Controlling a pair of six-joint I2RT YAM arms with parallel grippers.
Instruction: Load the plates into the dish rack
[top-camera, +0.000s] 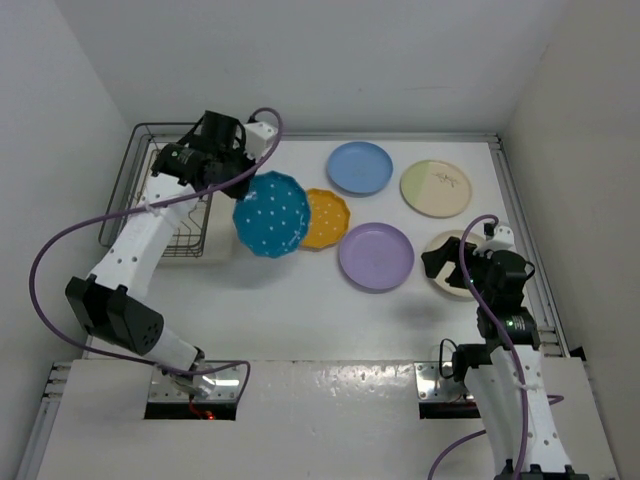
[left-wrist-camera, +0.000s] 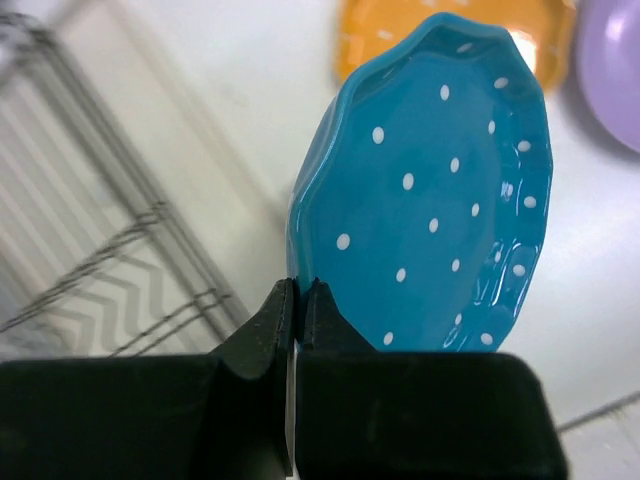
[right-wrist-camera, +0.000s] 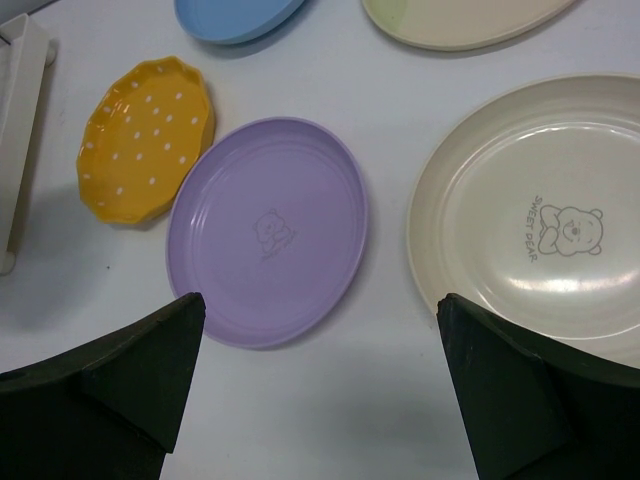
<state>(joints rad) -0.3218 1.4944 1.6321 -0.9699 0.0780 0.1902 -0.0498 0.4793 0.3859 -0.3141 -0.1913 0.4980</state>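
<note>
The left gripper (left-wrist-camera: 298, 300) is clamping the rim of the teal dotted plate (left-wrist-camera: 430, 200), which is hanging tilted just beside the dish rack (top-camera: 183, 238). It should probably be turning the plate upright, edge lined with a gap between tines, before lowering. The right gripper (right-wrist-camera: 320, 390) is hovering with fingers wide apart, far from the rack. Only its wrist view is showing the cream plate's (right-wrist-camera: 560, 230) bear print.

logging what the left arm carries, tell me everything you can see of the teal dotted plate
The teal dotted plate is glossy, ceramic-looking, with a scalloped rim and small white dots. It is off the table and tilted, its rim pinched in the shut left gripper. From above it sits between the dish rack and the orange dotted plate, covering that plate's left edge.
</note>
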